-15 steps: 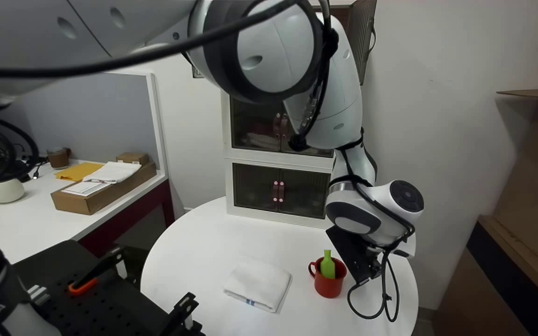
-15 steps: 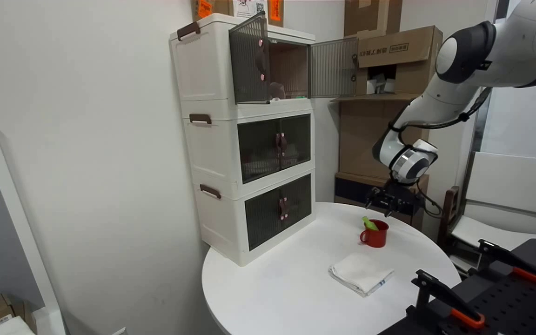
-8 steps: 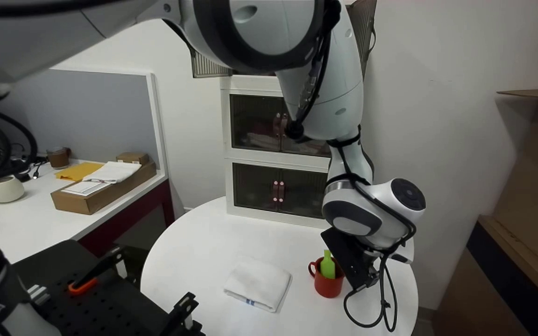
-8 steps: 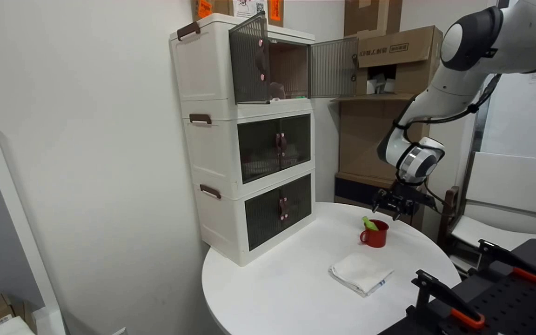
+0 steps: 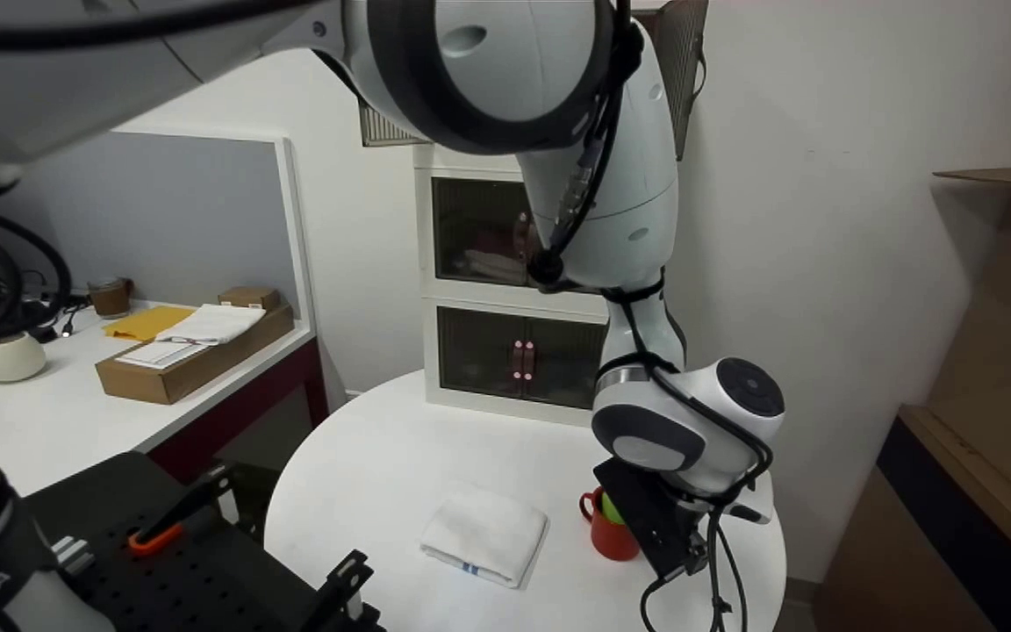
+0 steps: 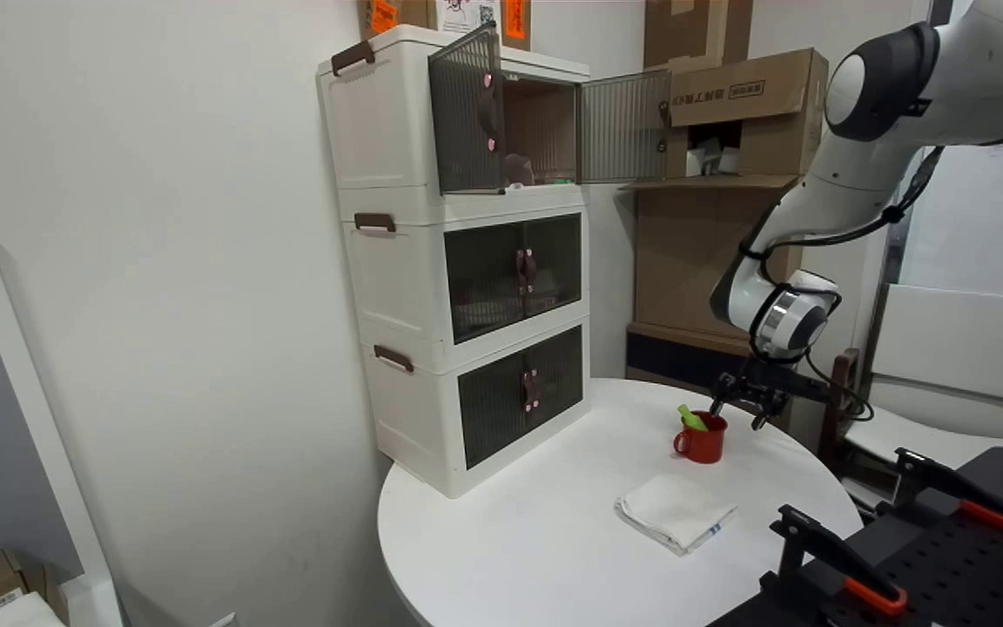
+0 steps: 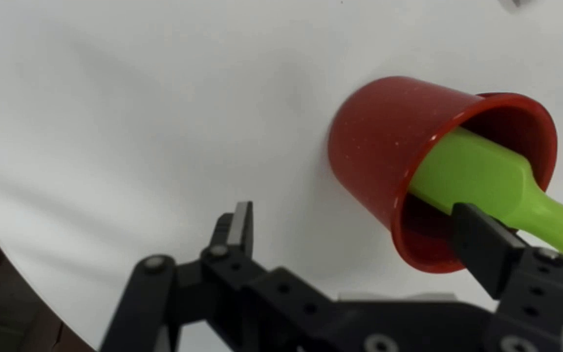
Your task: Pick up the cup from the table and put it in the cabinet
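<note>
Claw spread wide, nothing gripped, low over the round white table. In the wrist view one finger overlaps the mouth of the red cup, while the opposite finger stands well apart from it. Whether the nearer finger touches the rim or reaches inside, I cannot tell. The cup stands upright on the table, its handle showing in both exterior views. Leaning inside it is a green bottle-shaped thing, the narrow neck poking out past the rim. In an exterior view the claw's dark body hides part of the cup. Near the cup, but apart from it, lies a folded white cloth with blue marks. The white cabinet also stands on the table, three units stacked one upon another. Both doors of its top compartment are swung outward, and inside sit a purplish object and something green, too small to make out. Below, the dark doors of both other units are closed. In an exterior view a cardboard box and a cream mug rest on a white desk near the table
</note>
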Controlling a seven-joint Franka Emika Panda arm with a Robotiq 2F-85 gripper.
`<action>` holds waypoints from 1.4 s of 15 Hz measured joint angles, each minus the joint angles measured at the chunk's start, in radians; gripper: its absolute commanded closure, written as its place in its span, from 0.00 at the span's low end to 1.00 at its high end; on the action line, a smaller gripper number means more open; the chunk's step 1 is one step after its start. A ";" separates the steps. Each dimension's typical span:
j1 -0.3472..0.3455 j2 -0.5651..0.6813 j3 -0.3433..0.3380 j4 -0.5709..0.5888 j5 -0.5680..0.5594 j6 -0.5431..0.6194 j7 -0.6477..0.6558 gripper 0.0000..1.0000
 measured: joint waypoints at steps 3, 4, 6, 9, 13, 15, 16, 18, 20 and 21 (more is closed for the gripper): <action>-0.018 0.028 0.029 0.001 -0.030 0.049 0.000 0.38; -0.025 0.036 0.041 0.002 -0.043 0.060 0.000 0.45; -0.045 0.053 0.066 0.007 -0.073 0.074 0.000 0.61; -0.087 0.071 0.110 0.013 -0.126 0.079 0.000 0.84; -0.161 0.073 0.186 -0.003 -0.203 0.079 0.000 1.00; -0.209 0.060 0.233 -0.034 -0.239 0.079 -0.002 0.99; -0.238 0.043 0.260 -0.061 -0.255 0.079 -0.008 0.99; -0.305 -0.009 0.324 -0.140 -0.283 0.078 -0.031 0.99; -0.374 -0.082 0.388 -0.238 -0.310 0.070 -0.061 0.99; -0.403 -0.124 0.413 -0.290 -0.329 0.057 -0.075 0.99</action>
